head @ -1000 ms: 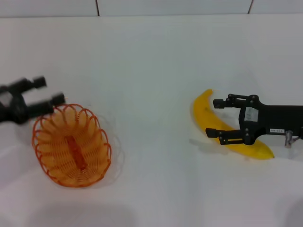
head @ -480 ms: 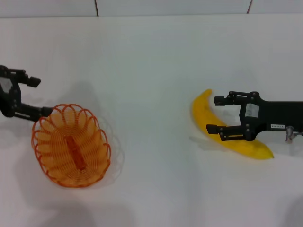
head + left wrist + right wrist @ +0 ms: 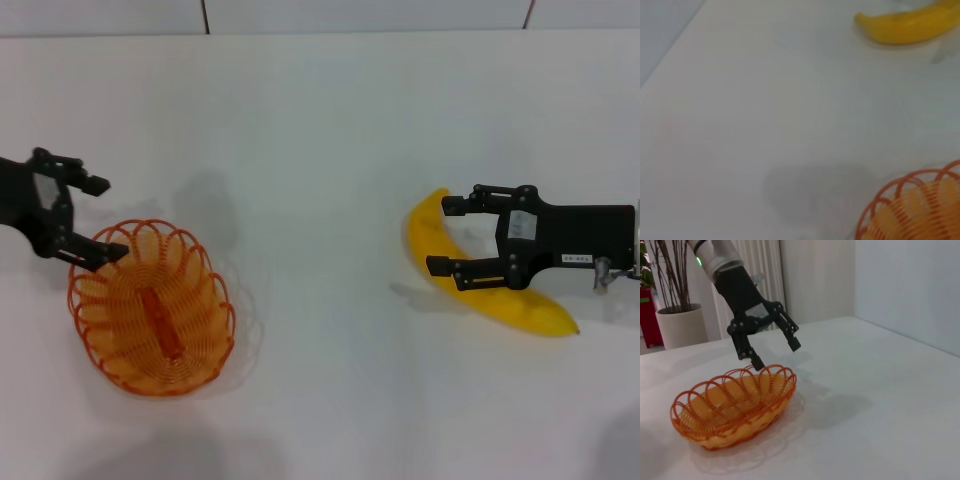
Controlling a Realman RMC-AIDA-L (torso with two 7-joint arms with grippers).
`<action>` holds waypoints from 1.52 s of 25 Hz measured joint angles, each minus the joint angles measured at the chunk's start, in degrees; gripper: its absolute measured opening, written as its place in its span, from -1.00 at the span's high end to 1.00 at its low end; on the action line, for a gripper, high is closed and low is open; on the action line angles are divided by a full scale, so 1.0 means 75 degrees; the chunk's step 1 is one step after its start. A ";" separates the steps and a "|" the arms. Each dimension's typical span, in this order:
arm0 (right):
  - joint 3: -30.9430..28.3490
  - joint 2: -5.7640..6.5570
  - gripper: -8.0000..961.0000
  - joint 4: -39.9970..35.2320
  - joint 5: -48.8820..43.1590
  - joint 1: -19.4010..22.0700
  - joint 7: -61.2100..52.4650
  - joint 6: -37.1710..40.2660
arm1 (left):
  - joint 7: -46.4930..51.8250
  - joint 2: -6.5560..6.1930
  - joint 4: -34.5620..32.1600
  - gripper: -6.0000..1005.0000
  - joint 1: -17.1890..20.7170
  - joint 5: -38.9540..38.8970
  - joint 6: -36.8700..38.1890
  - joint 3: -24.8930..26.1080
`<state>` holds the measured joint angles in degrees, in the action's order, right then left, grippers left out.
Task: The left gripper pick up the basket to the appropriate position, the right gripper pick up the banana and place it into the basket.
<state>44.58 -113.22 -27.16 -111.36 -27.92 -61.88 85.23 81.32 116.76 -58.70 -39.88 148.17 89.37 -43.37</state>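
On the left side of the white bench sat the orange basket, resting flat with its looped rim up. The left tool hung at the basket's far-left rim with its fingers spread wide and nothing between them — one fingertip reached down to the rim loops, the other stood clear of the basket on the far side. From the right wrist view the same left tool showed open above the basket, the lower fingertip close to the rim wire, though whether it actually touched was hard to tell. A potted plant stood in the background of that view.

Well apart from the basket, on the right side of the bench, lay the yellow banana, curved, flat on the surface. The right tool was over it, fingers parted wide and holding nothing — the near finger lay across the banana's middle, the far finger was level with its upper end. In the left wrist view one end of the banana showed far off, and a piece of the basket's rim sat close by.
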 joint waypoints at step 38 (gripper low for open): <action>-0.0032 -0.0021 -0.78 0.0001 0.0002 0.0025 0.0020 -0.0080 | 0.0712 0.0029 0.1485 0.56 -0.0659 0.0138 -0.1474 -0.1085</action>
<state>44.34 -113.38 -27.16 -111.35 -27.74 -61.73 84.63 86.66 116.98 -47.56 -44.83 149.20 78.32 -51.51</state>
